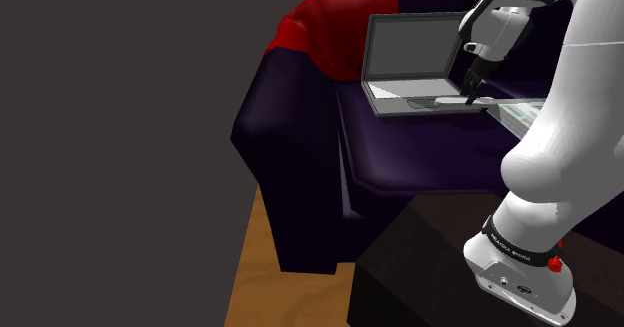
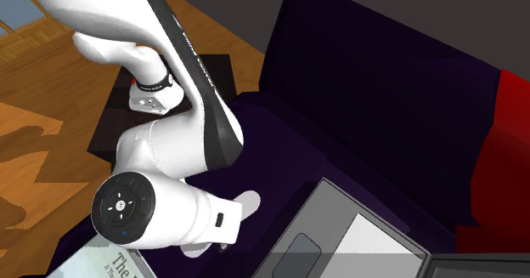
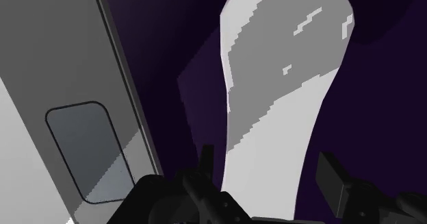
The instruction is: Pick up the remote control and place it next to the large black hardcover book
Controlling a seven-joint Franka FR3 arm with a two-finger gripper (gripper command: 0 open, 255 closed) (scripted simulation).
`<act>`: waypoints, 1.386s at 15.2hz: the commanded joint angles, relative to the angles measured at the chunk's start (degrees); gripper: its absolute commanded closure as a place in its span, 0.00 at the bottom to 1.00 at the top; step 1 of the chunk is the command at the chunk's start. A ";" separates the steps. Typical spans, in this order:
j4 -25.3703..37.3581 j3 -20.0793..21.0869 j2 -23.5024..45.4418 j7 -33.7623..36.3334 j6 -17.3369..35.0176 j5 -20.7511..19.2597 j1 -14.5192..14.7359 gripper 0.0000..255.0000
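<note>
The pale grey remote control (image 3: 274, 85) lies on the seat of the dark purple sofa (image 1: 300, 145), just beside the open laptop (image 1: 410, 55), between it and a book (image 1: 522, 113). The jaws stand open on both sides of its middle and do not touch it.

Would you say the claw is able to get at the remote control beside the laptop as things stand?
Probably yes: the claw hangs right over the pale remote control, open and astride its middle. Nothing lies on the remote, and the laptop sits beside it with a gap between.
</note>
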 commanded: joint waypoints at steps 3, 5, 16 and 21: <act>1.76 -1.23 1.64 -5.88 -1.50 1.26 -4.26 1.00; 2.05 -1.23 2.52 -7.41 -1.33 1.98 -5.36 1.00; 0.77 1.66 8.37 -11.59 4.42 7.50 -7.49 1.00; 0.72 3.28 11.24 -13.53 6.83 10.08 -8.68 1.00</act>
